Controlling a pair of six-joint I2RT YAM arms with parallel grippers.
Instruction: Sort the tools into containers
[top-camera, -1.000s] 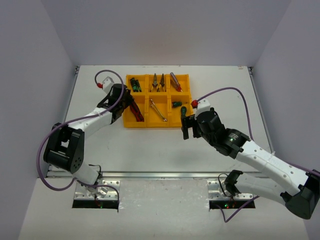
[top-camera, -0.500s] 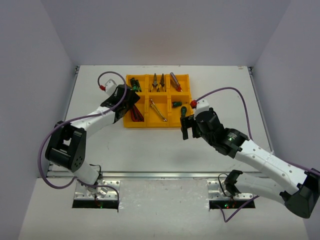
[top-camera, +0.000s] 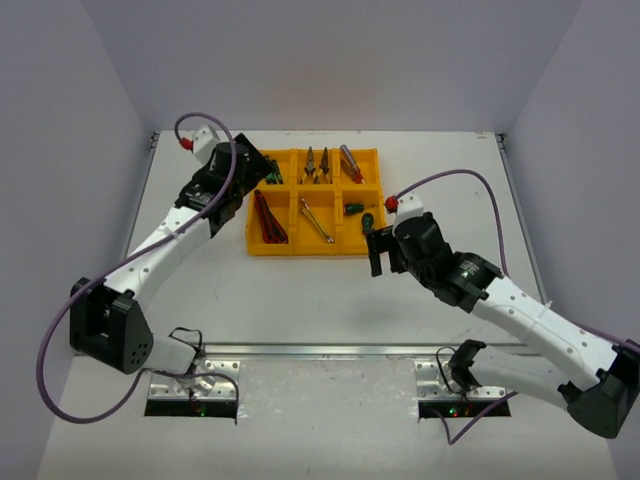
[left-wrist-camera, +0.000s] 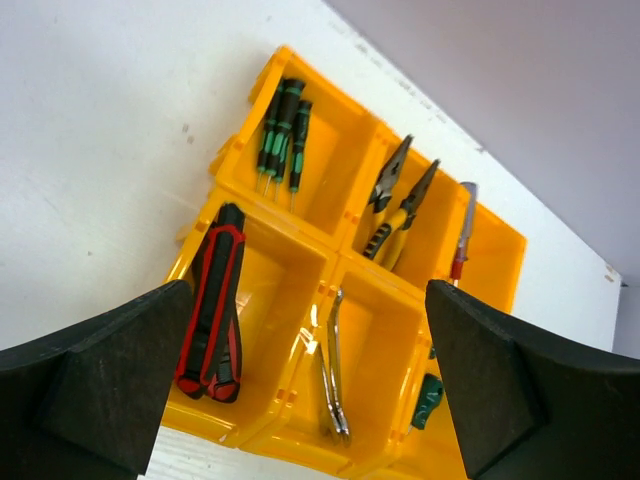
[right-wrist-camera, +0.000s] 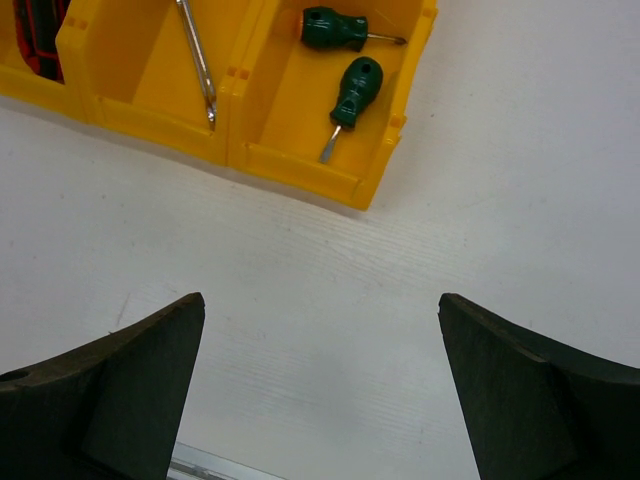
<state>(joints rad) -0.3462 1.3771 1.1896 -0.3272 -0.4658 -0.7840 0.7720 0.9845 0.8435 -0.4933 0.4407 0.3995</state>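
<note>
The yellow tray (top-camera: 300, 248) holds all the tools I see. Red-black utility knives (top-camera: 268, 218) (left-wrist-camera: 212, 305) lie in its front-left compartment and silver wrenches (top-camera: 316, 220) (left-wrist-camera: 334, 365) in the front-middle one. Two green stubby screwdrivers (top-camera: 355, 208) (right-wrist-camera: 345, 95) lie front right. Slim dark green drivers (left-wrist-camera: 282, 135), yellow-handled pliers (left-wrist-camera: 400, 205) and a red-handled driver (left-wrist-camera: 463, 225) fill the back row. My left gripper (top-camera: 248, 165) (left-wrist-camera: 305, 290) hangs open and empty above the tray's back-left corner. My right gripper (top-camera: 374, 252) (right-wrist-camera: 320, 300) stands open over bare table just in front of the tray's front-right corner.
Grey walls close in the white table on the left, right and back. A metal rail (top-camera: 320, 351) runs along the near edge by the arm bases. Purple cables (top-camera: 455, 182) loop above both arms.
My left gripper opened, left a red-black knife in the front-left compartment, and rose back and to the left. The right arm barely shifted.
</note>
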